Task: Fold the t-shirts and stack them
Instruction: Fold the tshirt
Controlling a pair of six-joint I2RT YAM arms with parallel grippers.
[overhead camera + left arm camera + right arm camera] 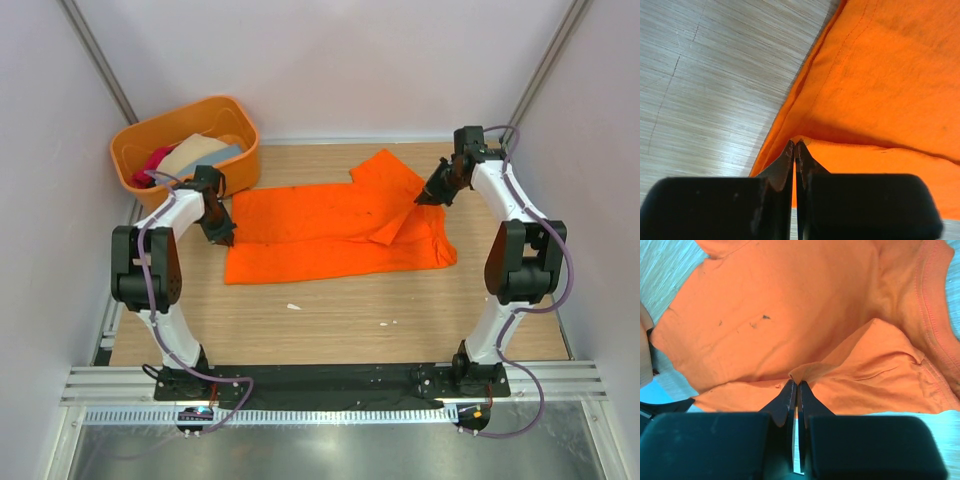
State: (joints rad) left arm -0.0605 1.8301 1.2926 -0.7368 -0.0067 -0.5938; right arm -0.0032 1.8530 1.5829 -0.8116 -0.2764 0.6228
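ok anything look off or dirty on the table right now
Minor things only. The orange t-shirt has a few small dark specks on its cloth, seen from the right wrist, and two tiny white scraps lie on the bare table near it.

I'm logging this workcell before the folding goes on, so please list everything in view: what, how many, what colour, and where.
orange t-shirt: one, bright orange, spread across the middle of the table, partly folded at its right end
tub: one, orange plastic, far left corner
crimson-pink cloth: one, left side of the tub
beige cloth: one, middle of the tub
grey-blue cloth: one, right side of the tub
white scraps: two, white, on bare wood near the shirt
table: one, light wood
left gripper: one, black, shut on the orange t-shirt's left edge
right gripper: one, black, shut on a fold at its right end
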